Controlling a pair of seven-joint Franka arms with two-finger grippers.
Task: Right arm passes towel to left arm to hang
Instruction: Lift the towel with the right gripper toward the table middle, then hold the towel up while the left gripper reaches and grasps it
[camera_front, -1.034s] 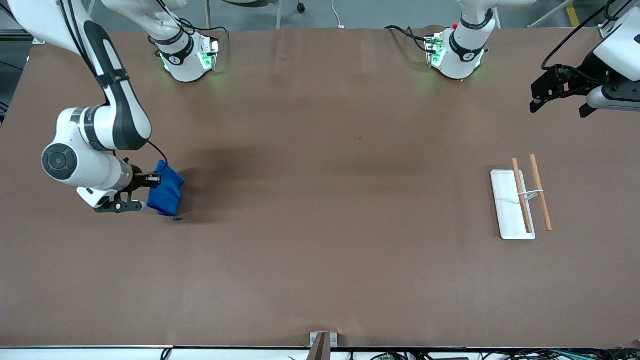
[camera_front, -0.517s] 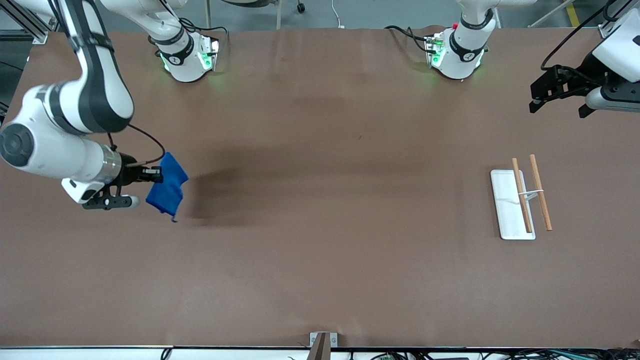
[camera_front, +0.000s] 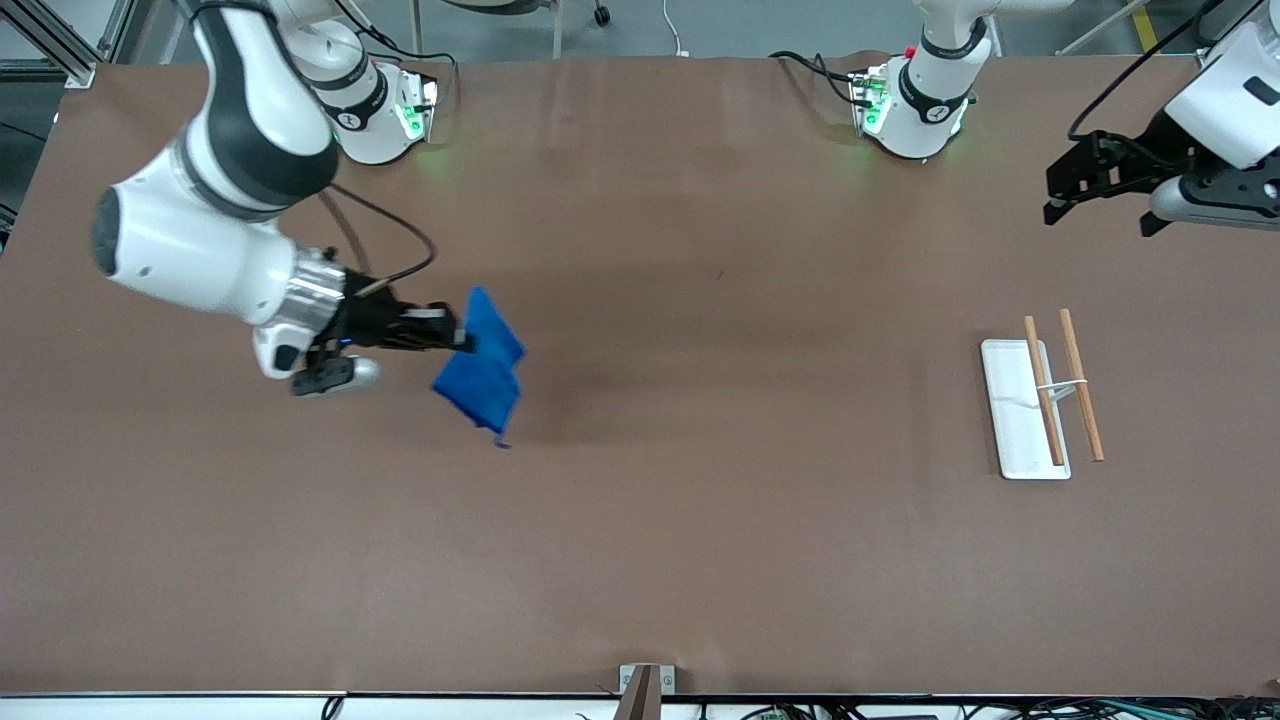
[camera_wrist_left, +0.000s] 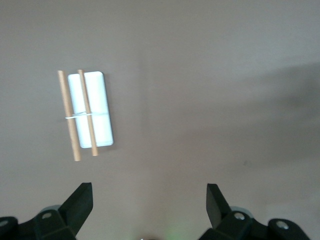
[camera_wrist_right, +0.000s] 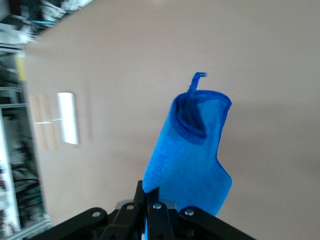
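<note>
My right gripper (camera_front: 462, 339) is shut on the blue towel (camera_front: 482, 363) and holds it in the air over the table, toward the right arm's end. The towel hangs folded from the fingers, its corner loop (camera_front: 502, 442) dangling at the low end. In the right wrist view the towel (camera_wrist_right: 192, 155) hangs from my shut gripper (camera_wrist_right: 151, 192), with the loop (camera_wrist_right: 196, 80) at its tip. My left gripper (camera_front: 1060, 195) is open and empty, up in the air over the left arm's end of the table. In the left wrist view its fingers (camera_wrist_left: 80, 202) stand wide apart above bare table.
A white rack base (camera_front: 1012, 415) with two wooden rods (camera_front: 1082, 385) lies on the table near the left arm's end. It also shows in the left wrist view (camera_wrist_left: 100, 112) and the right wrist view (camera_wrist_right: 68, 125). The brown table (camera_front: 700, 500) is bare around it.
My right arm has lifted the towel off the table and swung it toward the table's middle. My left gripper has shifted slightly toward the middle.
</note>
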